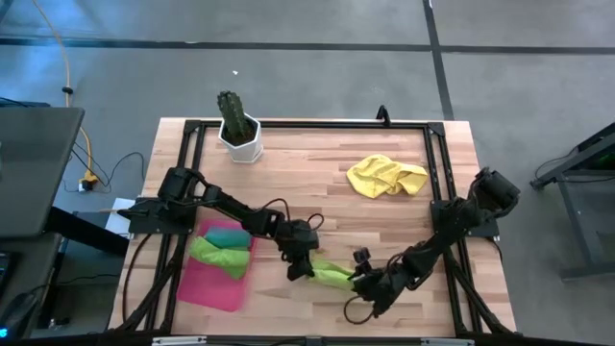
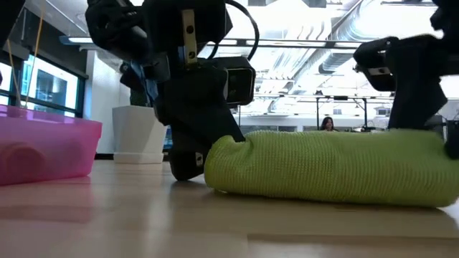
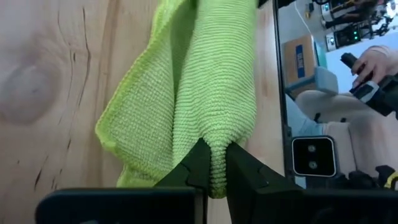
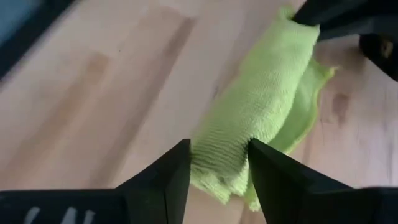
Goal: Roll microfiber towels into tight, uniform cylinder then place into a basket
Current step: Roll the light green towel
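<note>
On the wooden table [image 1: 317, 187] lie four towels: left hand [image 1: 306, 272] pinches the lime roll [image 1: 332, 276], right hand [image 1: 365, 284] open.

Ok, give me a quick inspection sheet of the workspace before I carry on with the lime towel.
Surface: wooden table, black frame around its edge.
Job's things: lime green towel rolled, lying on the table near the front edge; teal towel and green towel in the pink basket; yellow towel crumpled, unrolled.
Clutter: white pot with cactus at the back left.
Grippers: left gripper pinched shut on one end of the lime roll; right gripper open, its fingers either side of the other end.
Cables: yellow cable on the floor left of the table.
Surroundings: a person far behind the table.
</note>
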{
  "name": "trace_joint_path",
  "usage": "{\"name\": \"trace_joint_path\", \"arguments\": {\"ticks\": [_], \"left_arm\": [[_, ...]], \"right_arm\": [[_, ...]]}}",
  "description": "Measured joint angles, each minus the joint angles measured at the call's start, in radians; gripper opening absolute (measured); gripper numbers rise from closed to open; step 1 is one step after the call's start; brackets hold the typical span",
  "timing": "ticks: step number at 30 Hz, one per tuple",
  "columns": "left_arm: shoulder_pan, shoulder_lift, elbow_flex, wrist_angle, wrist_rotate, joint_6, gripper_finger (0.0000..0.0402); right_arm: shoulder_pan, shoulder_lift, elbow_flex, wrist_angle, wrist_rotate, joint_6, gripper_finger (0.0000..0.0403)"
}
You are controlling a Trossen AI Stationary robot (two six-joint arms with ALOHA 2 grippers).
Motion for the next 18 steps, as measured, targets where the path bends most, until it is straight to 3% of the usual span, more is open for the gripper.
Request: {"name": "trace_joint_path", "arguments": {"ticks": [11,18], "left_arm": [[-0.013,-0.001,0.001,-0.027,-0.057,0.060,0.0019],[-0.013,-0.001,0.001,-0.028,-0.068,0.066,0.0019]], "right_arm": [[0.067,-0.001,0.014,0.070,0.209,0.038,0.0154],[0.093,0.056,0.020,0.104,0.220,0.118,0.0154]]}}
